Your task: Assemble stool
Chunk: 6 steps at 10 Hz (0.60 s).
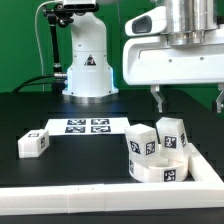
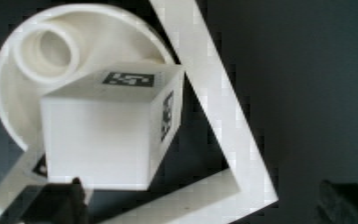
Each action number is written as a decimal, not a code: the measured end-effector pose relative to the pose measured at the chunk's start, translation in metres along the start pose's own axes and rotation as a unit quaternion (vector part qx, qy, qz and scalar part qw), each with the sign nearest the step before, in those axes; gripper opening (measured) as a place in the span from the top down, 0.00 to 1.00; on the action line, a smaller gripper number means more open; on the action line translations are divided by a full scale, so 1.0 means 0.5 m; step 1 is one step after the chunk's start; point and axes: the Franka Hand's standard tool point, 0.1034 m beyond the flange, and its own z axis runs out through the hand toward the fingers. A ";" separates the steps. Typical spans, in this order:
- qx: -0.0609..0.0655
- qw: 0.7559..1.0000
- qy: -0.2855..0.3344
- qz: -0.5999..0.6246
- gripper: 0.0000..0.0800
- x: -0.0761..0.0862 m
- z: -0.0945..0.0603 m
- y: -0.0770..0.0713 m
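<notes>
The gripper [image 1: 188,100] hangs with its jaws spread wide, holding nothing, above the round seat [image 1: 160,172]. The seat lies in the tabletop's front corner at the exterior view's right, inside the border wall [image 1: 100,196]. An upright leg [image 1: 140,147] and a second leg [image 1: 172,135] stand at the seat; whether on it or behind it is unclear. A third leg [image 1: 33,143] lies mid-table at the left, beside the marker board [image 1: 85,126].
</notes>
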 end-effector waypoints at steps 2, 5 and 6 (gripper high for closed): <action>-0.012 0.992 0.006 -0.125 0.19 0.006 -0.004 0.000; -0.015 0.973 0.005 -0.231 0.19 0.008 -0.002 0.005; -0.017 0.965 0.005 -0.261 0.19 0.009 -0.002 0.007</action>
